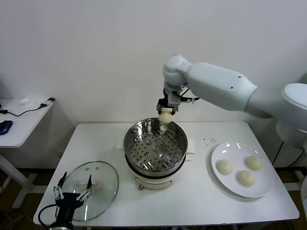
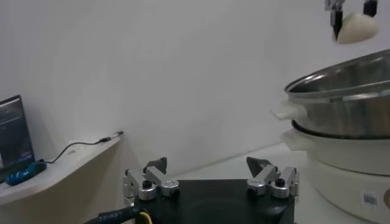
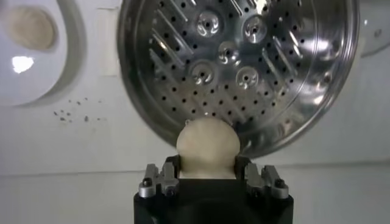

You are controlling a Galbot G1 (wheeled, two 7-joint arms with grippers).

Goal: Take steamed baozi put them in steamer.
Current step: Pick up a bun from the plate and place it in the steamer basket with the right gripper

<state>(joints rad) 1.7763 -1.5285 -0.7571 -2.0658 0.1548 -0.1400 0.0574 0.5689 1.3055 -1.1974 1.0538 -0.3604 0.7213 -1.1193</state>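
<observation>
Right claw (image 1: pixel 166 111) clamped on baozi (image 1: pixel 165 116), fingertips apparently hidden, above steamer (image 1: pixel 155 143).

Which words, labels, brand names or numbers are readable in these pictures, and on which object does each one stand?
No text can be read in any view.
Small square label on the white electric cooker base under the round stainless-steel steamer basket: too blurred to read.
Dark screen on the side desk: nothing legible.
Flat white plate, round glass lid, cream-white baozi: no markings visible.
</observation>
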